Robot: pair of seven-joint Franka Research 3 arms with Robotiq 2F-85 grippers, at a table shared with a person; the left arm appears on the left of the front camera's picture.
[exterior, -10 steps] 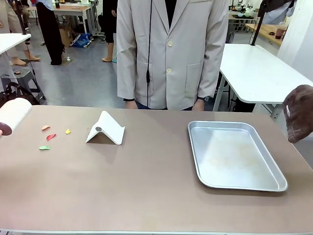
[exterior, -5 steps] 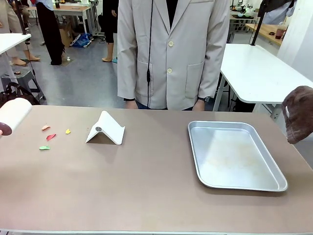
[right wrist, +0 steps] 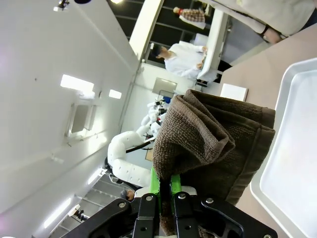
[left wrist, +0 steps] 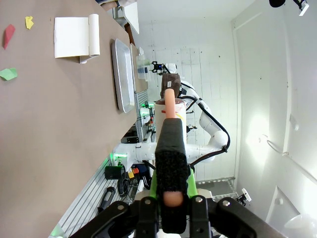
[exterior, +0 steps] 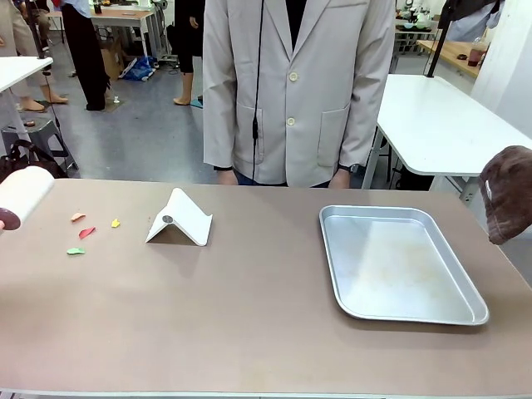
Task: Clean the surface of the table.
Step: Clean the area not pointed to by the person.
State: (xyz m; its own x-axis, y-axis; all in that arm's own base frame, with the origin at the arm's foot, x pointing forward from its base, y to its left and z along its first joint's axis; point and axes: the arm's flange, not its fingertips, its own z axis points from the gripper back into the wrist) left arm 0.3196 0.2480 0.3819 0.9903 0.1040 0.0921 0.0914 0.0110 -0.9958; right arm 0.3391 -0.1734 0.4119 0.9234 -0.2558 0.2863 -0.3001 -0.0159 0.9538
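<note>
The table (exterior: 249, 299) has a matte taupe top; several coloured paper scraps (exterior: 86, 232) lie near its left end. At the left edge hangs a lint roller (exterior: 23, 195) with a white roll. In the left wrist view my left gripper (left wrist: 171, 198) is shut on the roller's black handle (left wrist: 171, 148), with the scraps (left wrist: 8, 35) and table (left wrist: 49, 124) to the side. A brown cloth (exterior: 507, 204) hangs at the right edge. My right gripper (right wrist: 167, 191) is shut on that cloth (right wrist: 208, 134), bunched above the fingers.
A white folded stand (exterior: 179, 218) sits right of the scraps. A silver tray (exterior: 331, 266) lies on the table's right half. A person in a pale jacket (exterior: 291, 91) stands at the far side, hands behind the table's edge. White tables stand behind.
The person has shifted slightly to the right. The roller and the cloth hold their places.
</note>
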